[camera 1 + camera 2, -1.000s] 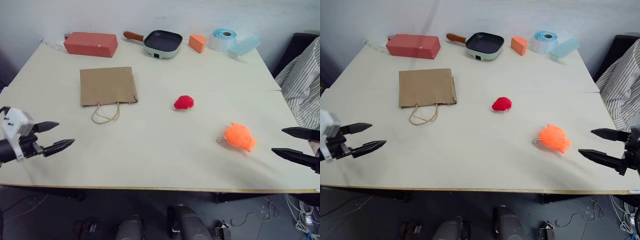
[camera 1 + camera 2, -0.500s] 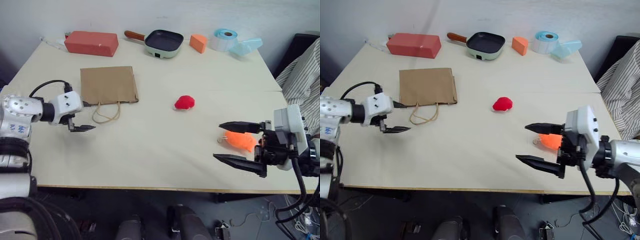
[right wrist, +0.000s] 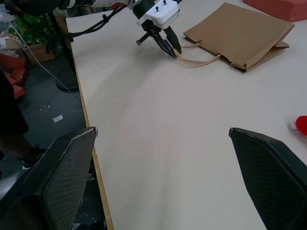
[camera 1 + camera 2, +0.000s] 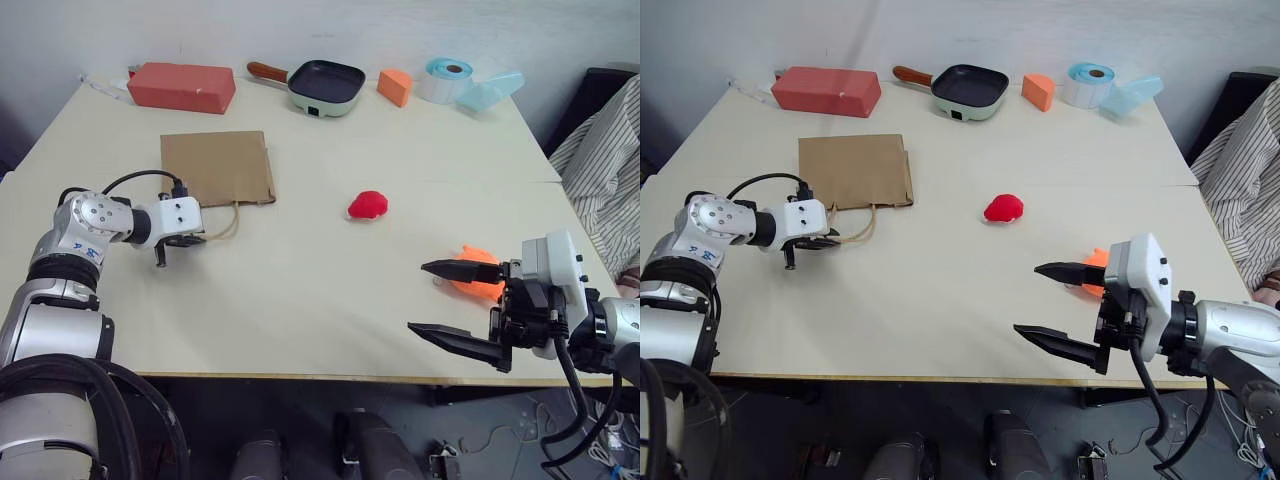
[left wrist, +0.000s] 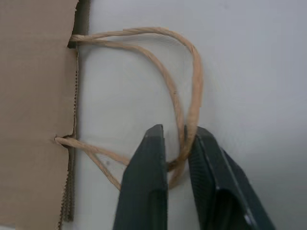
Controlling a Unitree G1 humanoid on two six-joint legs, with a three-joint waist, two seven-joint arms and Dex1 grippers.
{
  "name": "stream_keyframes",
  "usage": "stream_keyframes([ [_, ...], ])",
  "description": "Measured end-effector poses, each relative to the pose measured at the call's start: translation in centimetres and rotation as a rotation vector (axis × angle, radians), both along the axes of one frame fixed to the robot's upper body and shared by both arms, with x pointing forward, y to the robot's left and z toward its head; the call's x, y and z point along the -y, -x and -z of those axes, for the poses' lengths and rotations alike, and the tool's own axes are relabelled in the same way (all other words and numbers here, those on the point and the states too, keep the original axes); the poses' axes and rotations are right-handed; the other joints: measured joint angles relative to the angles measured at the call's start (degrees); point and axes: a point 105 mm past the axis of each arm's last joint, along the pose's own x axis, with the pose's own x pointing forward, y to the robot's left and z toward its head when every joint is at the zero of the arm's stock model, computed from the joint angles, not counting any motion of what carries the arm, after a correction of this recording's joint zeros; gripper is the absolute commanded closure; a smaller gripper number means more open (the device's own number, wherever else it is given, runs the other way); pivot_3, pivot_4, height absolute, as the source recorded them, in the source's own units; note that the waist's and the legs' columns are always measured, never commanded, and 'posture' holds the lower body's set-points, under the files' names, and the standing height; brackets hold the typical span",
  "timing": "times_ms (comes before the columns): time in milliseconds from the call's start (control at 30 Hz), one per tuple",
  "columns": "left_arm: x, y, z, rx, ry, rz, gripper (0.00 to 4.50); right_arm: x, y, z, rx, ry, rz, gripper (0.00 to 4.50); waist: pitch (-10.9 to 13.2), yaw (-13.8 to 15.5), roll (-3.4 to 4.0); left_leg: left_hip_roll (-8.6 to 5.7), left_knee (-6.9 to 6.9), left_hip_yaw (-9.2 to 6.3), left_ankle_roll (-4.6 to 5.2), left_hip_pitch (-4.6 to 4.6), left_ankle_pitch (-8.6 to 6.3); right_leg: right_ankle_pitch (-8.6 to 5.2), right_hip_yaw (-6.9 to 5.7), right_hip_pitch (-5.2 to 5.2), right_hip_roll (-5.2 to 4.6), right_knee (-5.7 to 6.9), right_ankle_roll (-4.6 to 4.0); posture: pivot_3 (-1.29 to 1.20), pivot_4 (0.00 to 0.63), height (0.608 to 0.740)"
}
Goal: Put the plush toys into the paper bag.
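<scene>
The brown paper bag lies flat on the left half of the table, its cord handles pointing toward me. My left gripper is closing on those handles, which run between its fingers; it also shows as left gripper. The red plush toy sits mid-table. The orange plush toy lies at the right, partly hidden behind my right gripper. That gripper hangs open just in front of the toy, holding nothing.
Along the back edge stand a red box, a small green pan, an orange wedge block, a label roll and a pale blue container. Striped cloth hangs at the right.
My left gripper came in from the left edge to the bag's handles and is closing on them. My right gripper swung in from the right edge to the orange toy, staying open.
</scene>
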Motion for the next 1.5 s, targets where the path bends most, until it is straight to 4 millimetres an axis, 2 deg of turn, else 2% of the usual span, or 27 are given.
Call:
stream_keyframes([
  [67,0.2,0.0,0.0,-0.028,0.051,-0.016,4.47,0.1,0.0,0.2,-0.006,0.0,0.007,0.0,0.0,-0.02,-0.01,0.0,0.0,0.0,0.0,0.0,0.0,0.0,0.0,0.0,0.0,0.05,0.0,0.0,0.15,0.74],
  [167,1.3,0.5,-0.3,-0.156,0.245,-0.029,4.47,0.4,0.0,0.5,-0.011,-0.001,0.034,0.0,-0.01,-0.01,-0.02,0.0,0.03,-0.01,0.0,-0.02,0.0,0.0,-0.03,0.01,0.01,0.1,0.0,0.0,0.15,0.74],
  [233,2.5,0.9,-1.5,-0.24,0.383,-0.002,4.47,0.6,-0.3,0.5,0.0,-0.023,0.067,0.0,0.02,-0.03,-0.09,0.01,0.05,-0.03,-0.01,-0.04,0.01,0.0,-0.04,0.01,0.01,0.15,0.0,0.0,0.15,0.74],
  [333,5.2,1.6,-5.1,-0.304,0.585,0.054,4.47,0.3,-1.2,0.8,0.022,-0.033,0.117,0.0,0.01,-0.16,-0.1,0.02,0.07,-0.05,-0.01,-0.06,0.01,0.0,-0.01,0.0,0.0,0.2,0.0,0.0,0.15,0.74],
  [400,7.7,2.8,-7.5,-0.361,0.721,0.101,4.47,-0.4,-1.9,0.9,0.04,-0.048,0.134,0.0,0.01,-0.29,-0.1,0.02,0.07,-0.06,-0.02,-0.02,0.01,0.0,0.04,0.01,-0.01,0.25,0.0,0.0,0.15,0.74],
  [433,9.1,3.9,-8.3,-0.404,0.783,0.124,4.49,-0.8,-2.4,0.9,0.049,-0.063,0.144,0.18,0.0,-0.44,-0.07,0.02,0.06,-0.06,-0.04,0.0,0.02,0.0,0.07,0.01,-0.01,0.28,0.0,0.0,0.15,0.74],
  [500,11.8,5.3,-8.5,-0.475,0.861,0.152,4.5,-1.1,-3.4,0.9,0.055,-0.088,0.166,0.53,-0.02,-0.33,-0.05,0.01,0.12,-0.06,-0.06,0.02,0.03,0.0,0.09,0.02,-0.01,0.31,0.0,0.0,0.15,0.74],
  [567,14.1,6.5,-7.9,-0.537,0.891,0.164,4.5,-1.6,-4.0,1.0,0.061,-0.088,0.169,1.23,-0.02,-0.18,-0.05,0.01,0.21,-0.06,-0.06,0.02,0.03,0.0,0.09,0.01,0.0,0.37,0.0,0.0,0.15,0.74],
  [700,15.8,7.3,-7.1,-0.567,0.92,0.125,4.5,-2.2,-4.9,1.2,0.054,-0.101,0.169,2.65,-0.02,-0.39,-0.05,0.01,0.29,-0.03,-0.09,0.03,0.05,0.0,0.13,0.0,0.02,0.49,0.0,0.0,0.15,0.74],
  [800,16.6,6.9,-7.7,-0.58,1.013,0.093,4.5,-3.4,-5.6,0.6,0.064,-0.133,0.136,3.74,-0.01,-0.26,-0.05,0.01,0.44,-0.04,-0.08,0.01,0.04,0.0,0.12,0.0,0.02,0.48,0.0,0.0,0.15,0.74],
  [867,17.3,6.7,-8.7,-0.586,1.085,0.087,4.5,-4.7,-6.1,0.9,0.054,-0.125,0.103,4.43,-0.02,-0.21,-0.05,0.01,0.48,-0.04,-0.08,0.0,0.04,0.0,0.12,0.0,0.02,0.48,0.0,0.0,0.15,0.74],
  [967,18.3,7.0,-9.7,-0.608,1.146,0.099,4.5,-6.4,-7.3,2.3,0.017,-0.119,0.099,4.48,-0.01,-0.32,-0.05,0.01,0.46,-0.03,-0.09,0.0,0.04,0.0,0.12,0.0,0.02,0.52,0.0,0.0,0.15,0.74],
  [1133,19.8,7.9,-10.2,-0.643,1.164,0.136,4.5,-8.2,-12.5,3.1,0.018,-0.14,0.261,4.48,-0.01,-0.75,-0.04,0.01,0.5,-0.03,-0.15,0.0,0.07,-0.01,0.12,-0.06,0.02,0.56,-0.01,0.0,0.15,0.74],
  [1233,19.8,8.1,-10.6,-0.639,1.173,0.144,4.5,-8.7,-14.5,3.1,0.026,-0.137,0.317,4.48,-0.01,-0.98,-0.04,0.01,0.48,-0.04,-0.15,-0.01,0.07,-0.01,0.1,-0.05,0.02,0.59,-0.01,0.0,0.15,0.74],
  [1367,20.2,8.2,-11.4,-0.64,1.219,0.173,4.5,-9.1,-16.1,4.9,-0.004,-0.1,0.355,4.48,-0.01,-1.32,-0.03,0.01,0.48,-0.05,-0.15,-0.03,0.07,-0.01,0.08,-0.05,0.01,0.6,-0.01,0.0,0.15,0.74],
  [1500,20.4,8.6,-14.5,-0.607,1.354,0.261,4.5,-9.8,-16.5,6.4,-0.004,-0.063,0.357,4.48,-0.01,-1.69,-0.03,0.01,0.47,-0.04,-0.15,-0.04,0.07,-0.01,0.09,-0.05,0.01,0.61,-0.01,0.0,0.15,0.74],
])
